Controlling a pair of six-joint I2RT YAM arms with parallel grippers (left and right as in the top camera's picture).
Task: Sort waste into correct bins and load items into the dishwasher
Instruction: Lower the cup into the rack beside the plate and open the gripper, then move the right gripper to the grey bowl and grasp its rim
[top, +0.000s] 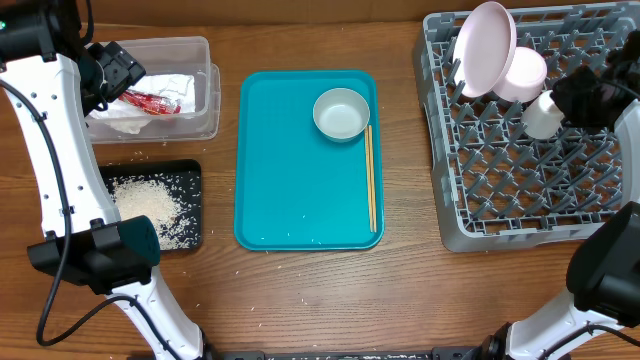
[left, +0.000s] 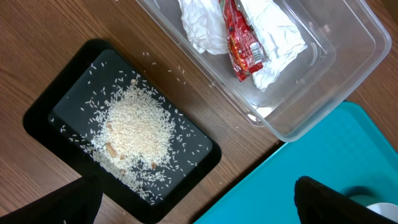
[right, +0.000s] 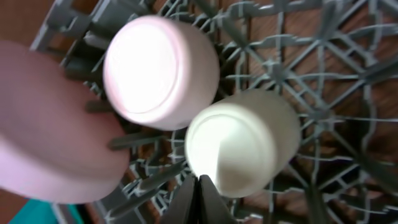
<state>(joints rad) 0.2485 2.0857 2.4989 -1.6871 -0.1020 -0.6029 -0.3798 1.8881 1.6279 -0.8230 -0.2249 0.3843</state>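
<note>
Overhead: left gripper sits upper left over the clear tub, with the napkin and red wrapper inside. Rice is in the black tray, lower left. White bowl and chopsticks are on the teal tray, centre. Dish rack, right, holds the pink plate, pinkish bowl and white cup. Right gripper is beside the cup.

Left wrist: fingers are at both bottom corners, spread wide, nothing between them. Overhead doesn't show that. Stray grains lie on the table by the tub.

Right wrist: fingers pressed together at bottom centre, tips at the cup's edge. Can't tell if they pinch it. The cup is just beside the pinkish bowl.
</note>
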